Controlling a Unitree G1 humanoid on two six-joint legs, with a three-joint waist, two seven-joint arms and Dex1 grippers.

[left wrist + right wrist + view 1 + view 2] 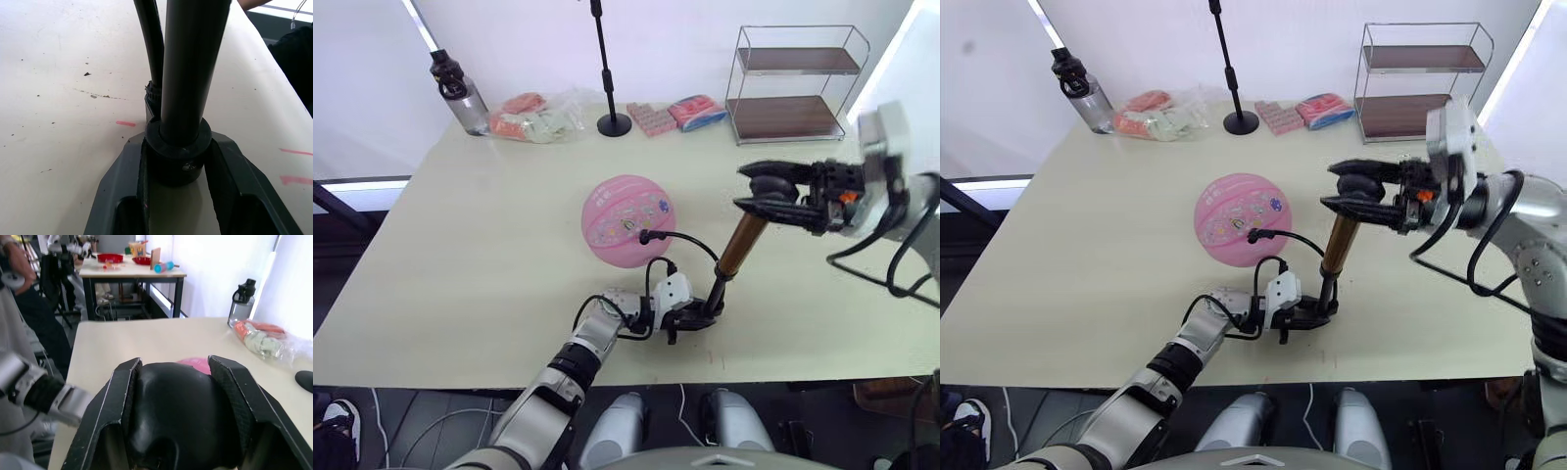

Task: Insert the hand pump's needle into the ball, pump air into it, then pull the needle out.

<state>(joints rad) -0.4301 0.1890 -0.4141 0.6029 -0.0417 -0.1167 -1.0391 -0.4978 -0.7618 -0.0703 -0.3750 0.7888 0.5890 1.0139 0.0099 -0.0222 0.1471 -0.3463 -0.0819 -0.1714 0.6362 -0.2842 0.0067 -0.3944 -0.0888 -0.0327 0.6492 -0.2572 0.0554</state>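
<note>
The round pink rubber ball with small cartoon stickers (628,220) sits in the middle of the frame on the pale cream table (460,264). The thin black hose (690,240) curves from the pump's bottom up to the sticker side of the ball. Its tip touches the ball there, so the tiny needle looks already pushed in, but the pin itself is too small to see.

The slim gold-bronze hand pump with black ends (739,245) stands just right of the ball, leaning a little so its top tips to the right. Its long line runs up and down. The left gripper (690,315), near the bottom middle of the frame, is clamped on the pump's black bottom cap (178,152), pinning it to the table. The right gripper (769,196), at the right, is closed around the black T-handle (183,421) at the top.

So I think the next move is the right arm's: push the handle straight down along the pump, toward the left gripper, while the ball stays beside it.

The table is bare around the ball. A water bottle (458,93), pink packets (675,116) and a wire shelf (793,83) sit far off along the top of the frame.
</note>
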